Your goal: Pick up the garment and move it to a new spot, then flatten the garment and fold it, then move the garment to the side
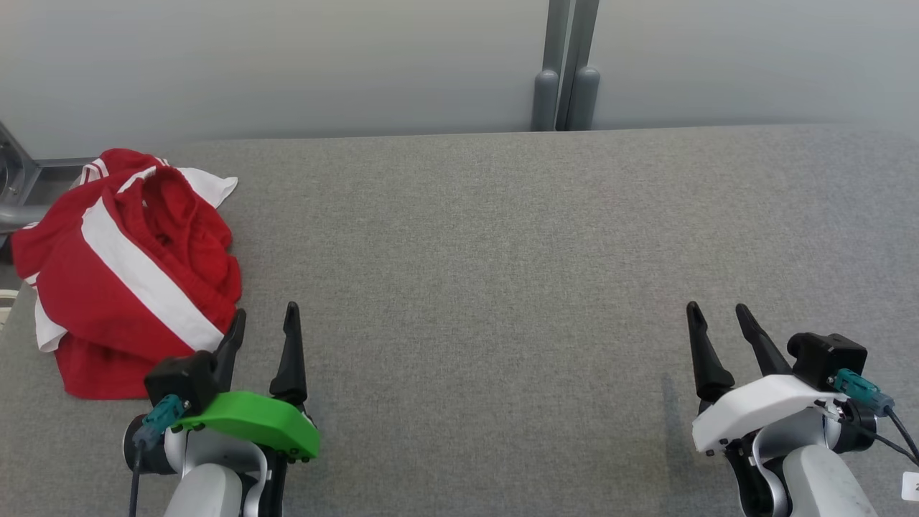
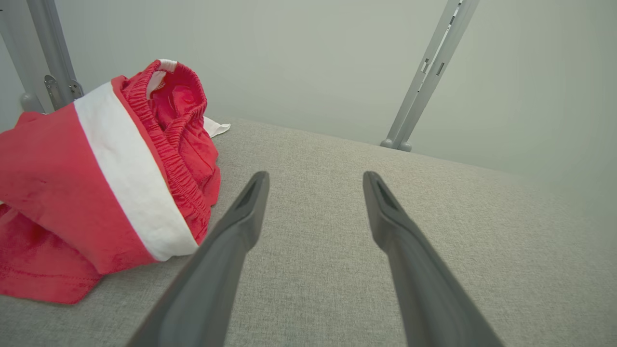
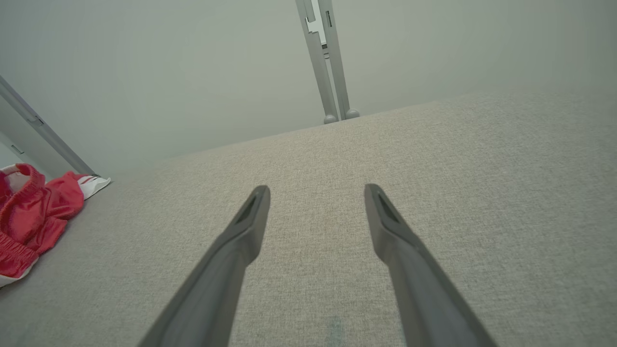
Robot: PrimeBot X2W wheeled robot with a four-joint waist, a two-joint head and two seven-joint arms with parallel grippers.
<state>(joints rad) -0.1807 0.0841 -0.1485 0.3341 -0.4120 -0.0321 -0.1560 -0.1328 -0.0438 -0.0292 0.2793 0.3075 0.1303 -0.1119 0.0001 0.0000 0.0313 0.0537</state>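
a crumpled garment (image 1: pixel 122 273), red with broad white stripes, lies in a heap at the far left of the grey fabric-covered table (image 1: pixel 502 251), close to that table's left edge and near its back edge. in the left wrist view the garment (image 2: pixel 48 193) rises as a loose mound with a gathered elastic waistband (image 2: pixel 168 144) turned up toward the top and a white band running down its side. a white corner pokes out behind it on the table (image 2: pixel 313 299).

the left jaws sit at the lower left of the head view, released and holding nothing, under a green cover (image 1: pixel 251 424). their two dark fingers (image 1: pixel 291 345) point away from the robot with a clear gap between them. the outer finger lies just beside the garment's near right edge; whether it touches the cloth cannot be told.

the right jaws sit at the lower right under a white cover (image 1: pixel 761 406), also released and empty, their fingers (image 1: pixel 703 352) spread over bare table and well apart from the garment. in the right wrist view the garment (image 3: pixel 29 217) shows at the left edge, on the grey table (image 3: pixel 482 168).

behind the table stands a pale wall (image 1: pixel 287 57) with a pair of grey posts (image 1: pixel 565 72) at its middle.
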